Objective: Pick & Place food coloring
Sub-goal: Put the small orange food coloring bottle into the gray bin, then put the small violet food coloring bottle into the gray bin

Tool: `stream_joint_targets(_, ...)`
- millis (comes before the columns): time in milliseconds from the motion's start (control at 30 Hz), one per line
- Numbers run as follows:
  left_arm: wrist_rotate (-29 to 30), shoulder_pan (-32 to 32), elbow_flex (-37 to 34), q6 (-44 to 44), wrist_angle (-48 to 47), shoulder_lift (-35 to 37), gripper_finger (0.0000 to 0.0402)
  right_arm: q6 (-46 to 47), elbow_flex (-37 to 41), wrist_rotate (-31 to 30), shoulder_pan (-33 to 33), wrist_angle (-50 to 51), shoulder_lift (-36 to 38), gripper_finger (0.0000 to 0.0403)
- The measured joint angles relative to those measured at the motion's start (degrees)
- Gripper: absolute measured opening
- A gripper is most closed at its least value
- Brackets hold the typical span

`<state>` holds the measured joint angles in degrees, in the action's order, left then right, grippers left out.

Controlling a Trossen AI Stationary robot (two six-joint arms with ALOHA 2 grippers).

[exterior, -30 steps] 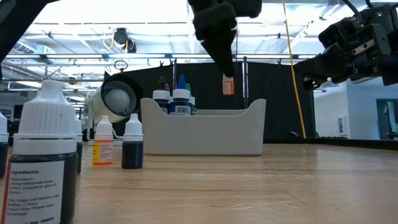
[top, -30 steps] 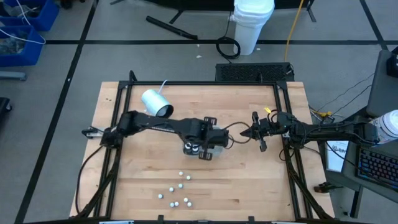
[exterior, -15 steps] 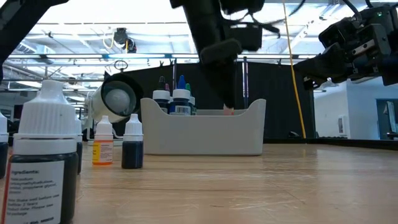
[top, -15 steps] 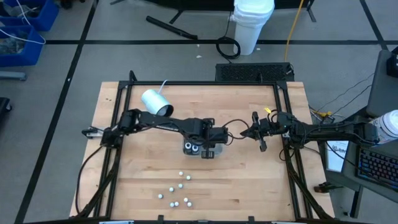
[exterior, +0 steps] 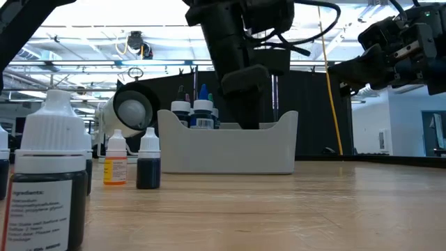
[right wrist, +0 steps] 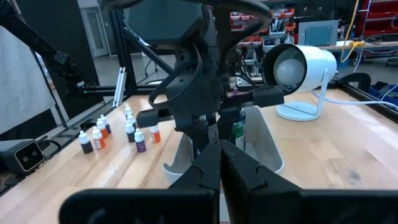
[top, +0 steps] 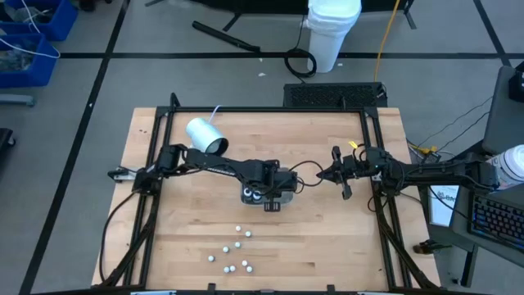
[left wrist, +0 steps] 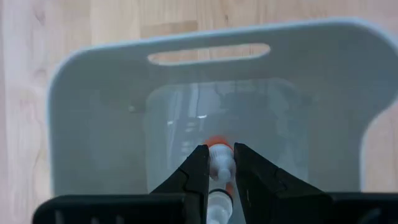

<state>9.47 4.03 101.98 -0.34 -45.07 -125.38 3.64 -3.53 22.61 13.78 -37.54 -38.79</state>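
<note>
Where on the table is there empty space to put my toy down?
Bare wood lies between the tray and the table's right edge, below the right gripper. More lies along the back, right of the white lamp. It is crowded at the tray, where the left gripper holds a bottle, and by the loose bottles near the front.

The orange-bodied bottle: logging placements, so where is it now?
The orange-bodied bottle is inside the grey tray at table centre, pinched in the left tool.

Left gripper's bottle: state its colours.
White cap, orange body; the left wrist view shows it best.
</note>
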Motion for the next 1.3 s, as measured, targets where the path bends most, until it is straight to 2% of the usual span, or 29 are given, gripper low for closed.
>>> stream_joint_targets(233, 0.0, -0.2, -2.4, 0.0, 2.7, 0.0, 0.0063, 0.0, 0.0, 0.0, 0.0, 0.0, 0.0, 0.0000)
stream_joint_targets(1000, -0.5, -0.3, -2.3, 0.6, 4.3, -1.3, 0.0066, -0.5, 0.0, 0.0, 0.0, 0.0, 0.0, 0.0000)
stream_joint_targets(1100, -0.6, -0.3, -1.3, 1.4, 2.0, -1.3, 0.0088, -0.5, 0.0, 0.0, 0.0, 0.0, 0.0, 0.0000)
stream_joint_targets(1300, -0.5, -0.1, 3.4, 2.6, -3.4, -1.4, 0.0164, -0.5, 0.0, 0.0, 0.0, 0.0, 0.0, 0.0000)
